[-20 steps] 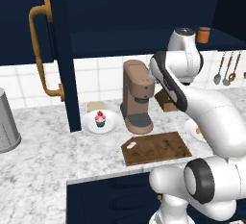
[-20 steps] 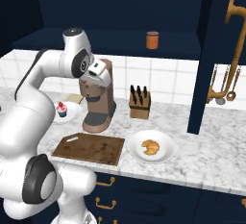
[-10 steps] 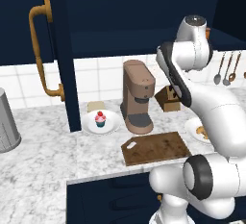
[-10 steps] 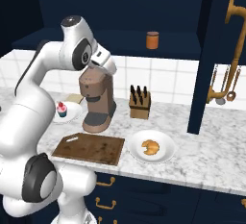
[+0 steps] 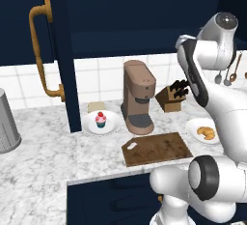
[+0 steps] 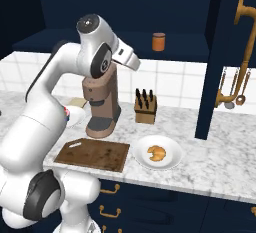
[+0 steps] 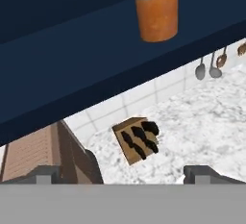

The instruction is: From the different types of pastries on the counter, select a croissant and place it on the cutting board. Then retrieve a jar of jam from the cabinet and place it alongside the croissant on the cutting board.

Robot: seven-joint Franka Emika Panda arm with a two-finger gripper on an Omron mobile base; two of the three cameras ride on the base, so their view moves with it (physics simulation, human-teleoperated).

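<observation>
Croissant (image 6: 156, 153) sits on its white plate (image 6: 170, 163) on the counter (image 6: 220, 157), just right of the cutting board (image 6: 92, 154), so by the task order the first step isn't done: board is bare. Yet the arm is up high, hand raised above the coffee machine (image 6: 101, 102) and pointed toward the open cabinet (image 6: 215, 52). Gripper (image 7: 125, 174) fingers are spread wide with nothing between them. Hand view looks along the cabinet shelf (image 7: 96, 59): jar of jam (image 7: 157, 9) stands upright on it, ahead and off to one side, well apart from the fingertips. Below the shelf edge you can see the knife block (image 7: 137, 140) and hanging utensils (image 7: 211, 67). Cupcake (image 5: 101, 119) is on its own plate left of the coffee machine, ignore it. My read: it's lining up for the jam fetch, approach phase only, no contact. Next move needs the hand to rise clear of the shelf lip, centre the jar between the open fingers, go in level, then close on the body under the lid. Risk: clipping the shelf edge or nudging the jar deeper. Croissant transfer is still owed either way.
</observation>
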